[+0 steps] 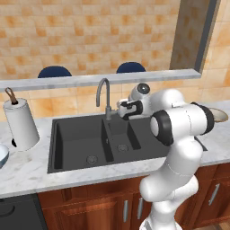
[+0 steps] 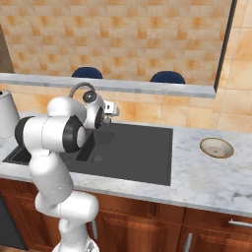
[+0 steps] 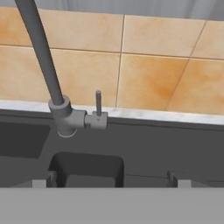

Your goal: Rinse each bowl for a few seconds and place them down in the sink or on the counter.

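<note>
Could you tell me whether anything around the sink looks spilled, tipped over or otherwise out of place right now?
Nothing stands out. The tan bowl sits upright on the counter right of the sink, the paper towel roll stands upright on the left, and the tap runs no visible water. The open gripper hovers empty near the tap.

Pale blue bowl (image 1: 2,156) cut by left edge; arm hides tan bowl (image 1: 218,115) partly

Bright, even rendered light; soft, faint shadows.
</note>
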